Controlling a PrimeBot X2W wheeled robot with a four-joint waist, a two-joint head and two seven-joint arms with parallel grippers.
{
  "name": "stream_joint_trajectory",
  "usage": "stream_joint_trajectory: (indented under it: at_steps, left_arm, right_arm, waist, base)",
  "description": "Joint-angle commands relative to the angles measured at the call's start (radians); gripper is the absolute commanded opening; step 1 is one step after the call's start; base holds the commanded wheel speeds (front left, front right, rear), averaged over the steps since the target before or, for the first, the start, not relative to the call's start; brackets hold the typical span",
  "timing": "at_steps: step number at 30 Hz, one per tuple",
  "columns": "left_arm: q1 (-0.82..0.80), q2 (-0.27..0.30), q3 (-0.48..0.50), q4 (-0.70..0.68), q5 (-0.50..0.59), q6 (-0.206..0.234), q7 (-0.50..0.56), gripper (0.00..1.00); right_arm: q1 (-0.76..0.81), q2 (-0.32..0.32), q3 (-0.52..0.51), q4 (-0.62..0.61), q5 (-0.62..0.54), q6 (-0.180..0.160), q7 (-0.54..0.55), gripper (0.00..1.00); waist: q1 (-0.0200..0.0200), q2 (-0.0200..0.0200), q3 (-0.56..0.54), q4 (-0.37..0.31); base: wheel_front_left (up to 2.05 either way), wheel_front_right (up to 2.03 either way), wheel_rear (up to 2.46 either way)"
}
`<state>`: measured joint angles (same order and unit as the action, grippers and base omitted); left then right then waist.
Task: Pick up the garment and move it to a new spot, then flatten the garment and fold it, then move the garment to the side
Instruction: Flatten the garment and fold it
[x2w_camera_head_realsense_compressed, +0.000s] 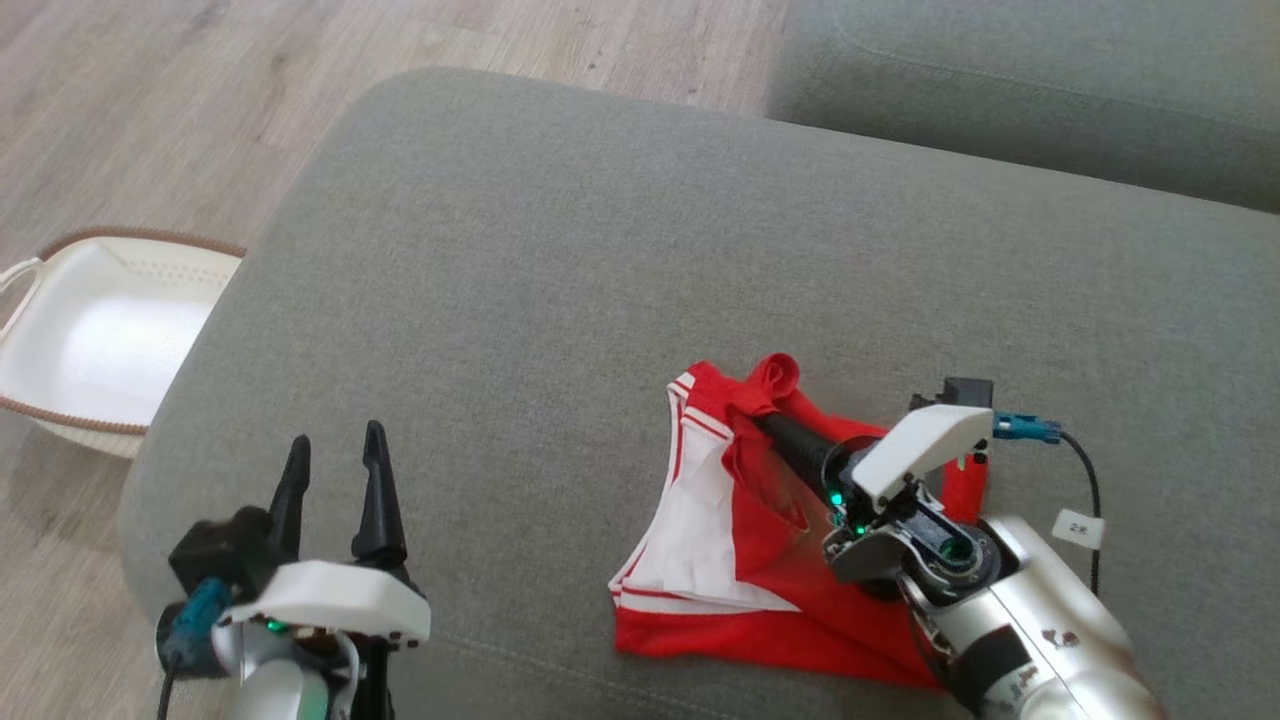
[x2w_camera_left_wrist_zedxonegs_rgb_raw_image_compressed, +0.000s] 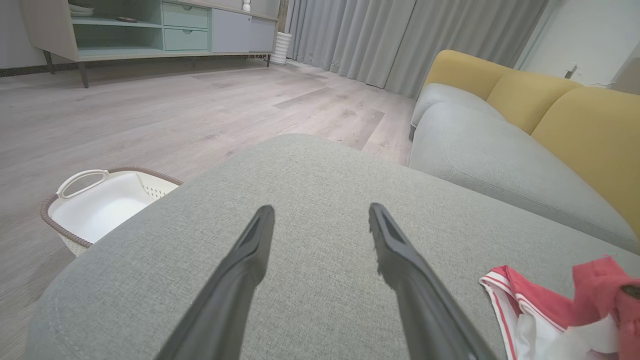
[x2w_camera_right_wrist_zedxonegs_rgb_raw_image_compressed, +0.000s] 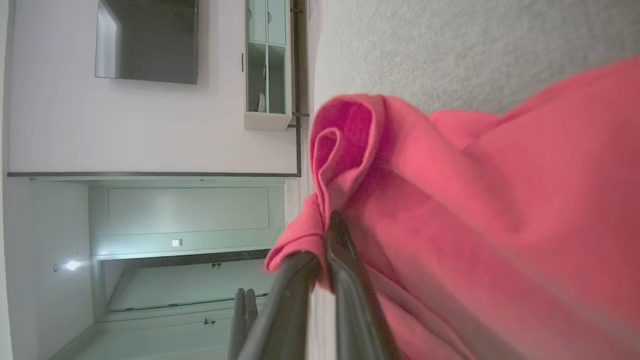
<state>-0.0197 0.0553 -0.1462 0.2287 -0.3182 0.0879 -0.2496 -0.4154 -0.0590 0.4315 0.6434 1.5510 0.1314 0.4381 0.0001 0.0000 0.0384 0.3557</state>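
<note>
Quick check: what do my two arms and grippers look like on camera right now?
Both match: the left gripper and right gripper have long, tapered black jaws on a white wrist cover, with green lights beneath, and glossy silver forearms. Each carries a teal connector; the right one's black cable bears a small white tag.

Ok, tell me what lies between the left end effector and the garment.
Just bare grey sofa cushion lies between the open left end effector and the red-and-white garment; the head view shows that stretch, and the left wrist view agrees.
</note>
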Motion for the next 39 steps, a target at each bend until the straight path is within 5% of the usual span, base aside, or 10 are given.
stream_joint_trajectory:
  at_steps: [1,6,8,9,17,23,29,33,37,39]
  left_arm:
    - [-0.060,-0.002,0.031,-0.031,-0.002,0.002,-0.012,1.00]
    - [-0.068,-0.003,0.028,-0.026,-0.004,0.001,-0.012,1.00]
    - [-0.073,-0.003,0.028,-0.023,-0.004,0.000,-0.012,1.00]
    - [-0.075,-0.003,0.028,-0.021,-0.003,-0.001,-0.012,1.00]
    - [-0.075,-0.003,0.041,-0.020,0.001,-0.001,-0.012,1.00]
    - [-0.064,-0.002,0.053,-0.038,0.012,-0.003,-0.012,1.00]
    - [-0.056,-0.003,0.053,-0.056,0.020,-0.005,-0.012,1.00]
    - [-0.054,-0.003,0.053,-0.058,0.023,-0.005,-0.012,1.00]
    - [-0.050,-0.004,0.053,-0.062,0.023,-0.004,-0.012,1.00]
    - [-0.052,-0.004,0.052,-0.062,0.023,-0.004,-0.012,1.00]
  right_arm:
    - [-0.057,0.009,0.026,-0.015,0.018,-0.001,-0.014,0.00]
    - [-0.095,0.009,0.086,0.055,0.073,-0.001,-0.034,0.00]
    - [-0.104,0.009,0.116,0.073,0.100,-0.001,-0.029,0.58]
    - [-0.108,0.009,0.130,0.081,0.114,-0.001,-0.026,1.00]
    - [-0.124,0.008,0.196,0.039,0.160,-0.001,-0.029,1.00]
    - [-0.124,-0.075,0.154,-0.114,0.113,-0.001,-0.088,1.00]
    - [-0.099,-0.257,0.145,-0.298,-0.119,-0.001,-0.274,1.00]
    - [-0.066,-0.367,0.159,-0.301,-0.344,-0.001,-0.445,1.00]
    - [-0.019,-0.363,0.144,-0.279,-0.409,-0.001,-0.517,1.00]
    - [-0.001,-0.347,0.139,-0.269,-0.411,-0.001,-0.519,0.89]
  waist:
    - [-0.0001,0.0000,0.004,0.004]
    - [-0.0001,0.0000,0.013,0.008]
    - [-0.0001,0.0000,0.015,0.007]
    - [-0.0001,0.0000,0.016,0.006]
    - [-0.0001,0.0000,0.006,-0.028]
    - [-0.0001,0.0000,-0.005,-0.072]
    - [-0.0001,0.0000,-0.010,-0.109]
    - [-0.0001,0.0000,-0.015,-0.125]
    - [-0.0001,0.0000,-0.014,-0.135]
    - [-0.0001,0.0000,-0.011,-0.137]
  base:
    - [0.00,0.00,0.00]
    - [0.00,0.00,0.00]
    - [0.00,0.00,0.00]
    - [0.00,0.00,0.00]
    - [0.00,0.00,0.00]
    - [0.00,0.00,0.00]
    - [0.00,0.00,0.00]
    - [0.00,0.00,0.00]
    - [0.00,0.00,0.00]
    - [0.00,0.00,0.00]
